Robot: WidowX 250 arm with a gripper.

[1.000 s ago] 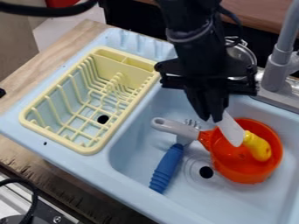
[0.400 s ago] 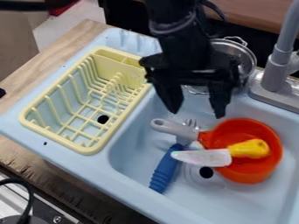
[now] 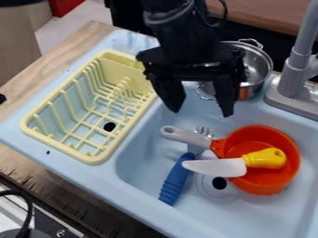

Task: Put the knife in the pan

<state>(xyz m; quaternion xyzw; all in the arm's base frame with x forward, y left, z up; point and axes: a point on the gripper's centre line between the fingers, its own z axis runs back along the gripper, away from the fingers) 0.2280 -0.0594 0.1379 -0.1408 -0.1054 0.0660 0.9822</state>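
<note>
If backing off, steer clear of the blue-handled utensil [image 3: 175,180]; raise the gripper [image 3: 201,113], spread wide and holding nothing, straight up, so as not to tip the knife [image 3: 231,166], resting handle-in and blade-out across the left rim of the orange pan [image 3: 258,138].

Yellow dish rack [image 3: 92,159] left of sink [image 3: 138,192], blue-handled utensil [image 3: 175,180] in basin, metal pot [image 3: 256,65] behind, gray faucet [image 3: 293,76] right.
</note>
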